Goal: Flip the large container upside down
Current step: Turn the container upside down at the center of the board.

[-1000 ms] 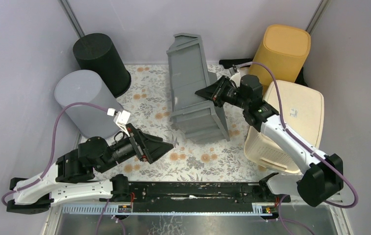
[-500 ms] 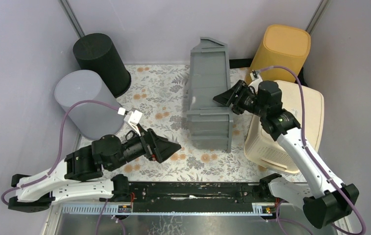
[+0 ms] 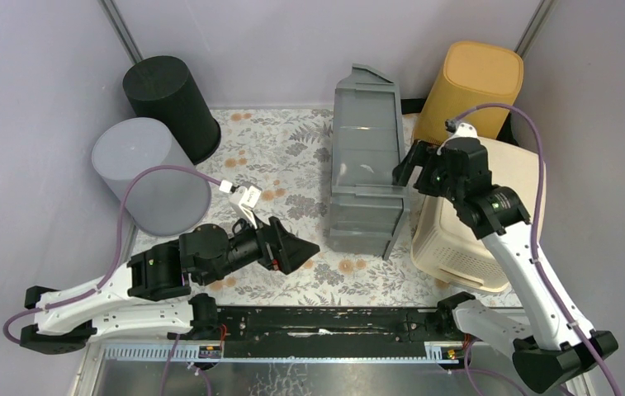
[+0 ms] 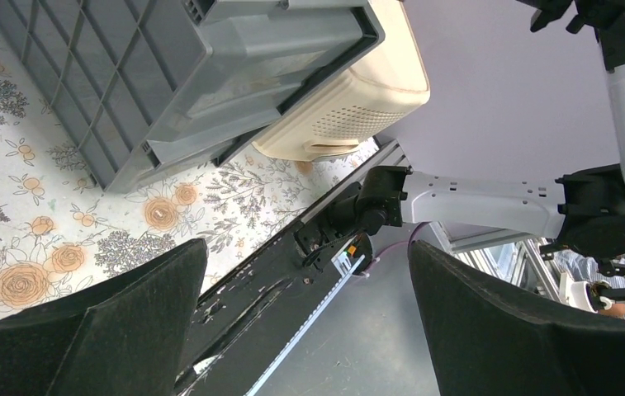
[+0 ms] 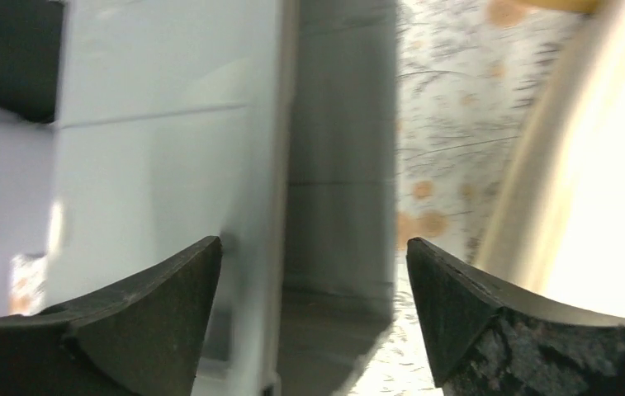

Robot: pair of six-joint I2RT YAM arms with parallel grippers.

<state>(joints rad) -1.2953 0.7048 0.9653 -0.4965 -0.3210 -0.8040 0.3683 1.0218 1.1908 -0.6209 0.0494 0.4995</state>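
Observation:
The large container is a grey open-front bin, tipped up on its side in the middle of the floral mat. Its right side stands clear of the cream bin. Its ribbed underside faces my left wrist camera. My right gripper is open at the container's right wall. That wall's edge stands between the spread jaws, close to the left finger, and is not pinched. My left gripper is open and empty, well above the mat in front of the container.
A black round bin and a pale grey round bin stand at the back left. A yellow bin stands at the back right behind the cream bin. The black base rail runs along the near edge.
My right gripper has opened and let go of the grey container. The container swung to the right and now stands just left of the cream bin. My left arm has slid rightwards.

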